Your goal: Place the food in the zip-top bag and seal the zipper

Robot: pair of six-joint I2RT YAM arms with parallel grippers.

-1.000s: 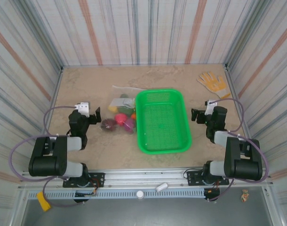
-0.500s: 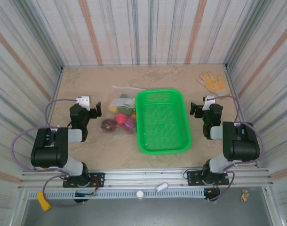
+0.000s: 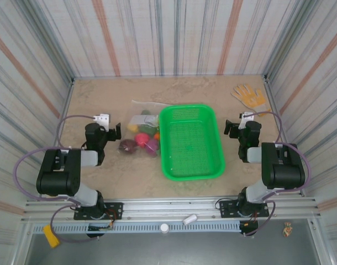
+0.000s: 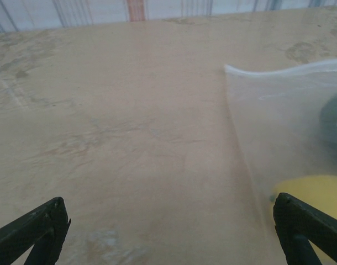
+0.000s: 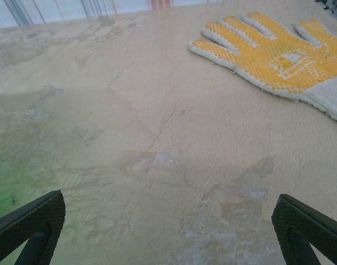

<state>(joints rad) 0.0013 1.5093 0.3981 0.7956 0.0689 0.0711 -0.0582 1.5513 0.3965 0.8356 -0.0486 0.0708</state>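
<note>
Zip-top bag (image 3: 140, 135) right of left tool (image 3: 114, 134)

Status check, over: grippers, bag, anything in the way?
Both jaws open, left gripper and right gripper empty. Food bunched at bag, beside left gripper. Basket between right gripper and bag.

Bare table (image 3: 96, 99) left of zip-top bag (image 3: 140, 122); basket (image 3: 191, 142) crowds right.
</note>
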